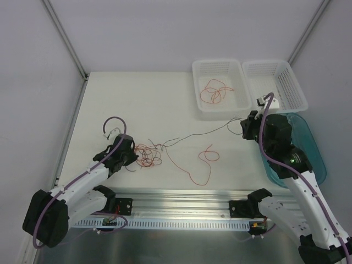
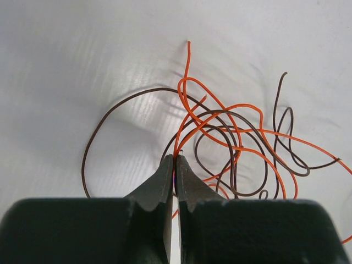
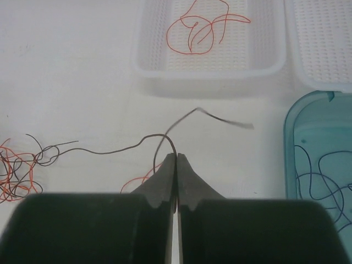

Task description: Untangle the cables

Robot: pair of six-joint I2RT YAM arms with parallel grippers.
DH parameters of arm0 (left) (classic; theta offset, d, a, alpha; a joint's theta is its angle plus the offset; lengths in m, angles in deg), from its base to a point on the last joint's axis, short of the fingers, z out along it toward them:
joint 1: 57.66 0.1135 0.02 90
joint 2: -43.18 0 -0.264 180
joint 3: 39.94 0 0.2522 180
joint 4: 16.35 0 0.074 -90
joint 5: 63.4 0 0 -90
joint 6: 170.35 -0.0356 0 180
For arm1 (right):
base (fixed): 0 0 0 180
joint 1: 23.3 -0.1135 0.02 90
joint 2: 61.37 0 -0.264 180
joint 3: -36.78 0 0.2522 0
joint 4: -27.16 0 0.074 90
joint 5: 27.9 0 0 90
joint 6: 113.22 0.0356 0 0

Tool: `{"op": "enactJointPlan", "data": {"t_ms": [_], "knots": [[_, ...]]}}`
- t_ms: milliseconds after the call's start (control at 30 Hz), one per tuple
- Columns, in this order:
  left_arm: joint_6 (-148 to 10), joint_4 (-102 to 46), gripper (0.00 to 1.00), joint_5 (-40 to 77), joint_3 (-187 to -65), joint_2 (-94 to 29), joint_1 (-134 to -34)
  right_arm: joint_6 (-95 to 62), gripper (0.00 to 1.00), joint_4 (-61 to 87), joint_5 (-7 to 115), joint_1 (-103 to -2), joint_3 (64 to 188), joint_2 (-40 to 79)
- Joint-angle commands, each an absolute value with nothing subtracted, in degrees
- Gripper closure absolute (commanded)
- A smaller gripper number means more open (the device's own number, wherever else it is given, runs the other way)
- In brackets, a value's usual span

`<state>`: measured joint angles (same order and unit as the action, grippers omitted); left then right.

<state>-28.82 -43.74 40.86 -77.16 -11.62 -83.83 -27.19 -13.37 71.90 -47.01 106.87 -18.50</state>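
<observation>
Top view: the cables [image 1: 147, 155] lie knotted at centre-left, with the left gripper [image 1: 131, 157] at their edge. One dark cable [image 1: 204, 132] runs right to the right gripper [image 1: 246, 127], below the white basket [image 1: 223, 114].

Left wrist view: at lower centre, the left gripper [image 2: 175, 159] is clenched on an orange cable [image 2: 182, 127].

Right wrist view: the right gripper [image 3: 175, 155] pinches the dark cable [image 3: 110, 151], left of the teal tray [image 3: 286, 143].

Because the loops interlock, pulling apart could tighten the knot or drag the whole clump. A thin strand might also slip free.

2 arms reach fwd; L gripper [image 2: 175, 159] & R gripper [image 3: 176, 157] pinched closed
</observation>
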Motion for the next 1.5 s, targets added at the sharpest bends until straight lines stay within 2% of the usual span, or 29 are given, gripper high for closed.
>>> {"op": "enactJointPlan", "data": {"t_ms": [0, 400, 667, 733, 933, 967, 1067, 1100, 1233, 1467], "knots": [[-31.48, -47.42, 1.0, 43.48, -77.52, -10.43, -82.36, -25.95, 0.99, -16.92, 74.57, -46.68, 108.19, -20.5], [-32.18, -47.69, 1.0, 43.83, -77.6, -16.4, -77.61, -31.48, 0.99, -29.23, 84.51, -46.24, 128.66, -27.8], [-34.2, -48.04, 1.0, 43.92, -79.98, -15.09, -73.75, -30.87, 0.99, -28.79, 82.4, -46.15, 129.73, -27.19], [-34.47, -48.04, 1.0, 43.3, -80.76, -14.56, -73.13, -30.17, 0.99, -29.32, 77.78, -46.24, 127.8, -26.05], [-39.47, -48.04, 0.8, 36.37, -84.01, -13.59, -73.21, -25.34, 0.99, -24.77, 62.66, -46.15, 115.17, -20.69], [-41.48, -48.04, 0.69, 34.88, -84.37, -13.16, -73.13, -24.03, 0.99, -23.71, 59.93, -46.15, 113.22, -19.9], [-43.6, -48.04, 0.47, 29.08, -84.99, -11.31, -73.13, -21.92, 0.99, -19.4, 54.38, -46.24, 107.17, -17.61], [-44.04, -48.04, 0.35, 27.58, -84.99, -9.65, -73.3, -21.38, 0.99, -18.52, 53.06, -46.33, 106.18, -17.08], [-46.68, -47.87, 0.14, 18.98, -87.44, -6.04, -74.96, -21.46, 0.99, -17.54, 50.41, -46.59, 103.8, -14.01], [-51.87, -45.85, 0.11, 19.12, -93.68, -7.87, -91.65, -21.82, 0.99, -17.63, 49.09, -46.86, 104.59, -13.65]]}}
